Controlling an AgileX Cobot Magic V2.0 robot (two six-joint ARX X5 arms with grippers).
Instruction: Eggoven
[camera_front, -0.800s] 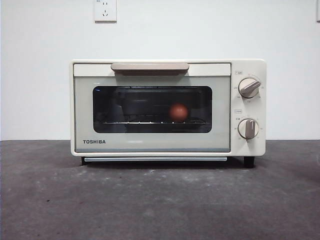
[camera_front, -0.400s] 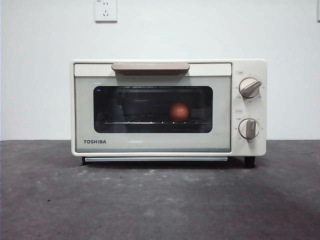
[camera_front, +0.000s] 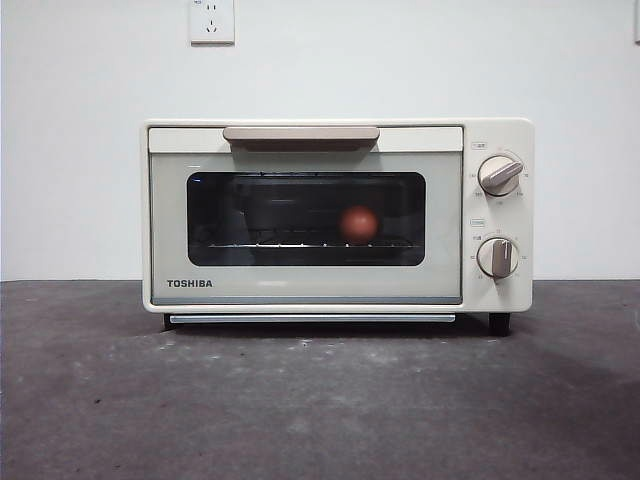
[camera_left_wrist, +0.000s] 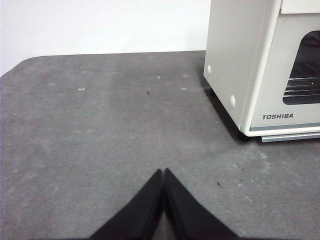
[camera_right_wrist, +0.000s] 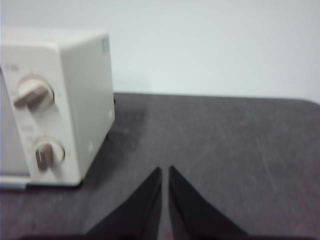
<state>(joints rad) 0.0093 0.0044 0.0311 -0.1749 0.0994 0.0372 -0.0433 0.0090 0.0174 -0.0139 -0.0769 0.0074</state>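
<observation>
The cream TOSHIBA toaster oven stands on the dark table with its glass door closed. The reddish-brown egg lies on the rack inside, seen through the glass, right of the middle. Two round knobs sit on the oven's right panel. My left gripper is shut and empty over the table, apart from the oven's left side. My right gripper is shut and empty over the table, apart from the oven's knob side. Neither arm shows in the front view.
The grey table stretches in front of the oven and on both sides of it. A white wall with a power socket stands behind the oven.
</observation>
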